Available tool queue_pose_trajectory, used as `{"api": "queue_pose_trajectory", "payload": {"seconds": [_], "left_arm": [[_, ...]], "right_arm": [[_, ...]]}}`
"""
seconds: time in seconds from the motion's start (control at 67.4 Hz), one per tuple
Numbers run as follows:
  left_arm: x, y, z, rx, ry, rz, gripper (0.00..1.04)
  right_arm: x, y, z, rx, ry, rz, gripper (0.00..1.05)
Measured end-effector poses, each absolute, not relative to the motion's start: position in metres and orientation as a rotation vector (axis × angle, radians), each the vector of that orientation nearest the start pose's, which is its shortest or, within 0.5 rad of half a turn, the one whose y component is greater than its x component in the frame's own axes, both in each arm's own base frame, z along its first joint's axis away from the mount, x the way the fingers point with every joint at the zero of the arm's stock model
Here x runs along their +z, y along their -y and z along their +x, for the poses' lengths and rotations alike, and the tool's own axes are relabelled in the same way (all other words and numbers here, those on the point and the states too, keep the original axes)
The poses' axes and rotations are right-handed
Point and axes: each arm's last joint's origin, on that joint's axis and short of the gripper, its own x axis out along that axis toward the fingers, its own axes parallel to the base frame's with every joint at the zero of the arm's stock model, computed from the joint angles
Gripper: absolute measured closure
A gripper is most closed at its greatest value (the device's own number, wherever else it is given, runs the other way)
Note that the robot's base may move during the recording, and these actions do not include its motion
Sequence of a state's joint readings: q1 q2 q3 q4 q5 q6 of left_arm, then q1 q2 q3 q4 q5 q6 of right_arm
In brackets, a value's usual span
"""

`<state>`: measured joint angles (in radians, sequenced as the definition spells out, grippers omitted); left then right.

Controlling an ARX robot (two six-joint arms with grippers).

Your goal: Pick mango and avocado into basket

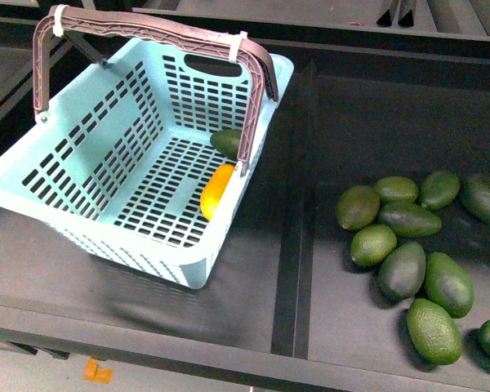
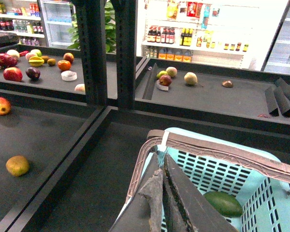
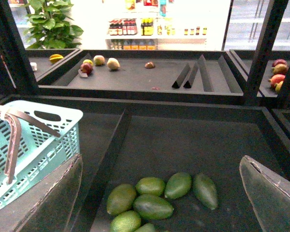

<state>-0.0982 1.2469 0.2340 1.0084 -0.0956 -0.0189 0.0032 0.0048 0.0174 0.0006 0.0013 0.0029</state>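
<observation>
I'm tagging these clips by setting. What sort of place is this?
Most likely a grocery shop's produce section, or a mock-up of one. Dark display trays hold loose fruit such as a pile of avocados, a teal shopping basket sits on the shelf, and shelves of bottled drinks line the back.

Mango, avocado inside teal basket.

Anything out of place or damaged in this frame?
Nothing stands out. The mango and one avocado lie inside the basket, which sits upright but turned at an angle on the shelf. The loose avocados sit grouped in the next bin, none visibly damaged.
</observation>
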Motion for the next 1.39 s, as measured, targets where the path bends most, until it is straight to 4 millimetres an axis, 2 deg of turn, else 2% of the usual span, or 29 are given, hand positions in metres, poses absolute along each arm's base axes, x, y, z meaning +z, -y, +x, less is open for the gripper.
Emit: {"api": "queue_pose_trajectory", "payload": {"seconds": [0.148, 0.237, 0.564, 0.816, 1.395], "left_arm": [[0.170, 0.012, 0.191, -0.008, 0.002, -0.016, 1.03], [0.161, 0.001, 0.178, -0.002, -0.020, -0.014, 1.03], [0.164, 0.001, 0.143, -0.004, -0.010, -0.012, 1.03], [0.171, 0.001, 0.126, -0.004, 0.011, -0.011, 1.03], [0.169, 0.000, 0.105, -0.003, -0.006, -0.011, 1.03]], "right_arm": [[0.169, 0.000, 0.097, 0.002, 0.013, 0.003, 0.09], [0.169, 0.000, 0.097, 0.002, 0.013, 0.003, 0.09], [0.169, 0.000, 0.097, 0.003, 0.013, 0.003, 0.09], [0.169, 0.000, 0.097, 0.003, 0.013, 0.003, 0.09], [0.169, 0.000, 0.097, 0.003, 0.013, 0.003, 0.09]]}}
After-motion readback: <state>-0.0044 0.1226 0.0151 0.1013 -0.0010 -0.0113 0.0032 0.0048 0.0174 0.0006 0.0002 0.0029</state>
